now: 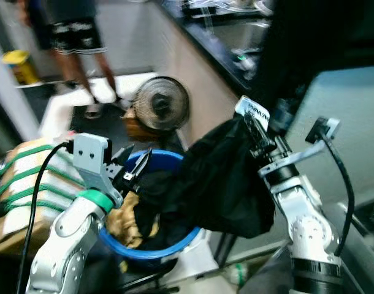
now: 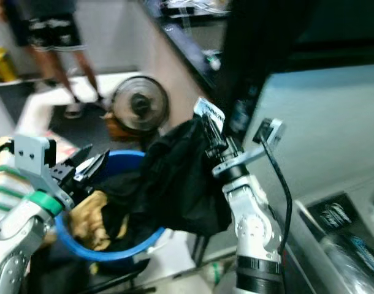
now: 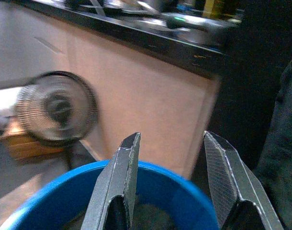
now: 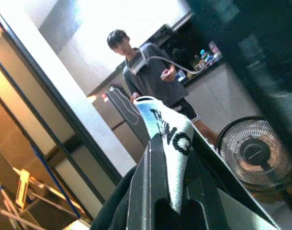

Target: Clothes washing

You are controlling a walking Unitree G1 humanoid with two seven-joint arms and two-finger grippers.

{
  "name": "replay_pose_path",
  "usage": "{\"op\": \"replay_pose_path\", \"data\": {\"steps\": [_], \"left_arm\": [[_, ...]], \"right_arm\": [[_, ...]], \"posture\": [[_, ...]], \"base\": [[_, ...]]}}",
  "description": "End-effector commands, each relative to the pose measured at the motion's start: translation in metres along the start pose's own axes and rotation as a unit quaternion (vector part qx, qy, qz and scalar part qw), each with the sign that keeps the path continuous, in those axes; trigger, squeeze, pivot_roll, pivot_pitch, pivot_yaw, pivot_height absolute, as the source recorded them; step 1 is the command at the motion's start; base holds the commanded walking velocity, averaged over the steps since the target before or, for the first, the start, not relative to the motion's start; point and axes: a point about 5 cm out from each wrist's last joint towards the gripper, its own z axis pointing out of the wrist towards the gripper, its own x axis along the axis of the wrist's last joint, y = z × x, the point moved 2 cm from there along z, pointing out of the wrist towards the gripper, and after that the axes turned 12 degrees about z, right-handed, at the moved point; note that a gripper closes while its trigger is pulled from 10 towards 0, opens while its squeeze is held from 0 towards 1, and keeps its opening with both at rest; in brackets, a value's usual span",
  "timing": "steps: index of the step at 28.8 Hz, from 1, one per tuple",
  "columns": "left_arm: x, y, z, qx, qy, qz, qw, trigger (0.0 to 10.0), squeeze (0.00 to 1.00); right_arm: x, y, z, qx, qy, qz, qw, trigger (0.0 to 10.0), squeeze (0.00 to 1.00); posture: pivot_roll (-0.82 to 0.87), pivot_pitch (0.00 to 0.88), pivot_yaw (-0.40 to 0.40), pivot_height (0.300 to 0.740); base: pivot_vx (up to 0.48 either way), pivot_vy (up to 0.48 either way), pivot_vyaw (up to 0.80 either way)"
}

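Clothes (image 1: 221, 184) hang clenched in the right gripper (image 1: 255, 131), lifted clear of the blue basket (image 1: 175, 244); the left gripper (image 1: 133, 168), fingers released, hovers over it, probably for the next garment.

You're in a home kitchen or utility corner. A long counter (image 1: 205, 43) with a dark top and pale beige front runs along one side, cluttered with blurred items. A round floor fan (image 1: 161, 103) stands on the floor against its front. A blue laundry basket (image 1: 151, 250) holding clothes sits in front of you. A person (image 1: 76, 37) in shorts stands on the floor behind, near a white mat (image 1: 70, 107).
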Motion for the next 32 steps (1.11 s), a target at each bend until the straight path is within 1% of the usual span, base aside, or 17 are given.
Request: {"op": "replay_pose_path", "data": {"steps": [1, 4, 6, 11, 16, 19, 20, 21, 22, 23, 24, 25, 26, 27, 29, 31, 32], "left_arm": [[0.001, 0.003, -0.001, -0.010, 0.002, -0.001, 1.000, 10.0, 0.00], [0.001, 0.004, 0.000, -0.013, 0.003, -0.002, 1.000, 10.0, 0.00], [0.001, 0.006, 0.000, -0.017, 0.002, -0.002, 1.000, 10.0, 0.00], [0.001, 0.006, 0.000, -0.019, 0.001, -0.002, 1.000, 10.0, 0.00], [0.001, 0.005, 0.000, -0.019, 0.001, -0.001, 1.000, 10.0, 0.00], [0.004, 0.001, 0.001, -0.007, 0.004, 0.000, 1.000, 10.0, 0.00], [0.004, 0.001, 0.001, -0.007, 0.004, 0.000, 1.000, 10.0, 0.00], [0.005, -0.001, 0.001, -0.001, 0.005, 0.001, 1.000, 10.0, 0.00], [0.006, -0.007, 0.002, 0.018, 0.007, 0.004, 1.000, 10.0, 0.00], [0.006, -0.007, 0.002, 0.018, 0.007, 0.004, 1.000, 10.0, 0.00], [0.008, -0.011, 0.003, 0.031, 0.007, 0.006, 0.999, 10.0, 0.00], [0.008, -0.011, 0.003, 0.031, 0.007, 0.006, 0.999, 10.0, 0.00], [0.010, -0.020, 0.004, 0.060, 0.012, 0.010, 0.998, 10.0, 0.00], [0.014, -0.030, 0.005, 0.093, 0.018, 0.016, 0.995, 10.0, 0.00], [0.014, -0.030, 0.005, 0.093, 0.018, 0.016, 0.995, 10.0, 0.00], [0.021, -0.041, 0.005, 0.129, 0.027, 0.024, 0.991, 10.0, 0.00], [0.021, -0.041, 0.005, 0.129, 0.027, 0.024, 0.991, 10.0, 0.00]], "right_arm": [[-0.009, -0.009, -0.006, 0.045, -0.028, 0.048, 0.997, 10.0, 0.00], [-0.010, -0.014, -0.008, 0.068, -0.035, 0.068, 0.995, 10.0, 0.00], [-0.012, -0.024, -0.014, 0.113, -0.048, 0.104, 0.987, 10.0, 0.00], [-0.008, -0.029, -0.011, 0.140, -0.046, 0.126, 0.981, 10.0, 0.00], [0.007, -0.031, 0.000, 0.156, -0.011, 0.142, 0.977, 10.0, 0.00], [0.037, -0.044, 0.030, 0.184, 0.048, 0.131, 0.973, 10.0, 0.00], [0.037, -0.044, 0.030, 0.184, 0.048, 0.131, 0.973, 10.0, 0.00], [0.044, -0.048, 0.042, 0.171, 0.058, 0.105, 0.978, 10.0, 0.00], [0.058, -0.041, 0.063, 0.081, 0.098, 0.038, 0.991, 10.0, 0.00], [0.058, -0.041, 0.063, 0.081, 0.098, 0.038, 0.991, 10.0, 0.00], [0.070, -0.037, 0.074, 0.019, 0.130, -0.008, 0.991, 10.0, 0.00], [0.070, -0.037, 0.074, 0.019, 0.130, -0.008, 0.991, 10.0, 0.00], [0.085, -0.037, 0.082, -0.026, 0.160, -0.061, 0.985, 10.0, 0.00], [0.097, -0.045, 0.089, -0.035, 0.176, -0.113, 0.977, 10.0, 0.00], [0.097, -0.045, 0.089, -0.035, 0.176, -0.113, 0.977, 10.0, 0.00], [0.103, -0.057, 0.096, -0.025, 0.166, -0.182, 0.969, 10.0, 0.00], [0.103, -0.057, 0.096, -0.025, 0.166, -0.182, 0.969, 10.0, 0.00]], "posture": [[0.16, 0.000, 0.057, 0.740], [0.16, 0.000, 0.062, 0.740], [0.16, 0.000, 0.062, 0.740], [0.16, 0.000, 0.068, 0.740], [0.16, 0.000, 0.066, 0.740], [0.17, 0.000, 0.065, 0.740], [0.17, 0.000, 0.065, 0.740], [0.17, 0.000, 0.061, 0.740], [0.18, 0.000, 0.057, 0.740], [0.18, 0.000, 0.057, 0.740], [0.18, 0.000, 0.057, 0.740], [0.18, 0.000, 0.057, 0.740], [0.17, 0.000, 0.049, 0.740], [0.18, 0.000, 0.036, 0.740], [0.18, 0.000, 0.036, 0.740], [0.17, 0.000, 0.027, 0.740], [0.17, 0.000, 0.027, 0.740]], "base": [[0.000, 0.000, -0.80], [0.000, 0.000, -0.80], [0.000, 0.000, -0.80], [0.000, 0.000, -0.80], [0.000, 0.000, -0.80], [0.000, 0.000, -0.80], [0.000, 0.000, -0.80], [0.000, 0.000, -0.80], [0.000, 0.000, -0.80], [0.000, 0.000, -0.80], [0.000, 0.000, -0.80], [0.000, 0.000, -0.80], [0.000, 0.000, -0.80], [0.000, 0.000, -0.80], [0.000, 0.000, -0.80], [0.000, 0.000, -0.80], [0.000, 0.000, -0.80]]}}
